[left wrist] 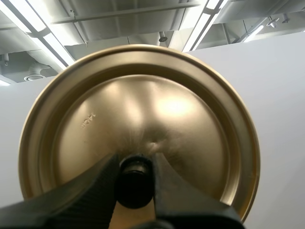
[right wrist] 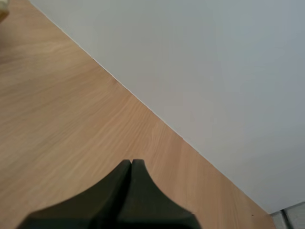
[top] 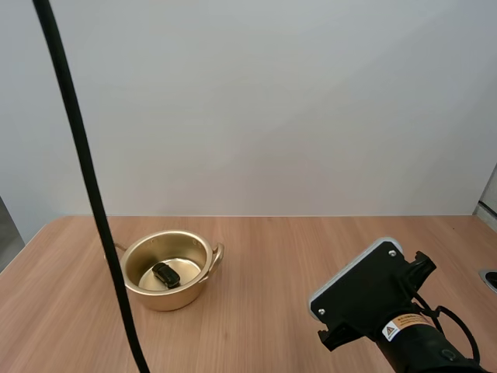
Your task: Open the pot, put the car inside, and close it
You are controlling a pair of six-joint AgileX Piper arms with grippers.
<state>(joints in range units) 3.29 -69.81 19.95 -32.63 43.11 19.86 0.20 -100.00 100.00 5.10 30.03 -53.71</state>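
Pot (top: 168,300) open, car (top: 166,274) inside; left hand (left wrist: 135,163) grips lid (left wrist: 143,102).

No legible text. Right arm (top: 373,295) has a small sticker (top: 405,323) at its 5 o'clock edge: warning triangle + orange band, print too small to read. Lid (left wrist: 138,109) has a faint stamped mark (left wrist: 87,122), approx 10 o'clock from knob (left wrist: 135,183), unreadable.

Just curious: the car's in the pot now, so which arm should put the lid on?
Left: the left tool pinches the lid by its knob; the right tool is shut on nothing. The pot stands open, car inside.
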